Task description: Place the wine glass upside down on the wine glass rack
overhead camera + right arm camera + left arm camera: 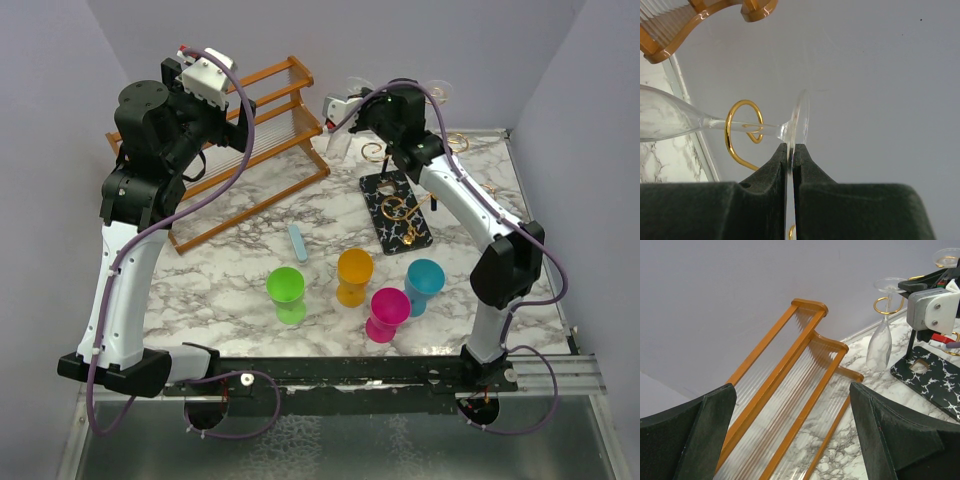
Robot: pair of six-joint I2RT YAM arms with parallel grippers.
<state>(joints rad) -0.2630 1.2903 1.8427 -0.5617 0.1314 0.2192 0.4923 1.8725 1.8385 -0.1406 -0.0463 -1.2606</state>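
The clear wine glass point(880, 342) hangs bowl-down beside the wine glass rack. Its stem point(740, 125) runs through a curly gold wire loop point(729, 131) of the rack, and its round foot point(801, 120) sits past the loop. My right gripper point(791, 147) is shut on the rim of that foot; from above it shows at the rack's far left arm point(350, 95). The rack's black, white-veined base point(397, 210) lies on the marble table. My left gripper point(791, 387) is open and empty, held high over the wooden shelf rack, well left of the glass.
A brown wooden slatted rack point(250, 150) fills the back left. Green point(287, 292), orange point(354, 275), pink point(388, 312) and blue point(424, 283) cups stand in front. A pale blue stick point(297, 242) lies mid-table. Another glass foot point(947, 257) sits on a far rack arm.
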